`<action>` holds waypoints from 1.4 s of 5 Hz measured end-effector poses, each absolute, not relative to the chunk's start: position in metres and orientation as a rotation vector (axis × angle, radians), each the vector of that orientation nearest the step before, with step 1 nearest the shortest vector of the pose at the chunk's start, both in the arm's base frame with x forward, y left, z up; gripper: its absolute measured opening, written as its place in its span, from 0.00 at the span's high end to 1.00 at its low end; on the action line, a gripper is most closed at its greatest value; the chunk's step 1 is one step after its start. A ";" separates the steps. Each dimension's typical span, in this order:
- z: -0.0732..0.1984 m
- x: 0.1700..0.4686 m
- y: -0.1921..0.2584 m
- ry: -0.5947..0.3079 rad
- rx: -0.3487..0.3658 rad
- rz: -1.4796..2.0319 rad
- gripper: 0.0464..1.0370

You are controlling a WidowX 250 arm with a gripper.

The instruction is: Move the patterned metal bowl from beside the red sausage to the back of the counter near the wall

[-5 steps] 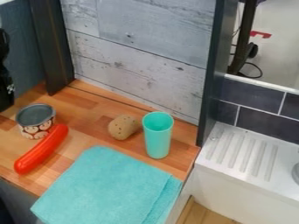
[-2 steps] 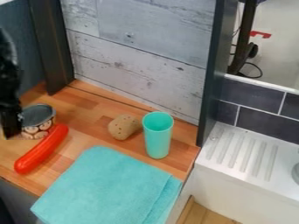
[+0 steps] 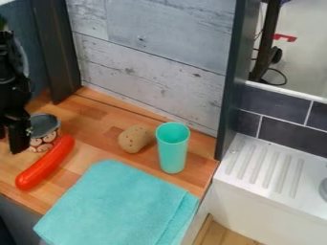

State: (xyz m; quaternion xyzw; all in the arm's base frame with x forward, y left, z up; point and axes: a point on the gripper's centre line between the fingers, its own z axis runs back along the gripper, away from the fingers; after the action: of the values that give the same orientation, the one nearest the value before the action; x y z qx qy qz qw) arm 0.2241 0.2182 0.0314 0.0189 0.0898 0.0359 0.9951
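The black gripper hangs at the left edge of the camera view, its fingers apart with nothing seen between them. Its right finger covers the left side of a small can with a grey top and a patterned label; whether they touch I cannot tell. Just in front of the can lies a red sausage, slanting across the wood. A brown speckled potato-like object sits farther right, beside an upright turquoise cup. The folded turquoise cloth lies in front of these two.
The wooden counter is backed by a grey plank wall. A dark upright post stands at its right end. Beyond it is a white sink unit with a ridged drainboard, below dark tiles.
The gripper has come down and to the right from the left edge, and now overlaps the can's left side. The can, sausage, potato-like object, cup and cloth have not moved.
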 end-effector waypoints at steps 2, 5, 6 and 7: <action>0.018 0.251 0.219 0.206 0.042 0.027 0.04; 0.039 0.326 0.218 0.095 0.022 -0.007 0.04; 0.050 0.335 0.220 0.056 0.014 -0.001 0.04; 0.046 0.332 0.217 0.071 0.002 0.004 0.04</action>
State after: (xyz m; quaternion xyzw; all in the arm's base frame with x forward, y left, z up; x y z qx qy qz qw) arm 0.3316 0.2174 0.0461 0.0008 0.0357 0.0021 0.9994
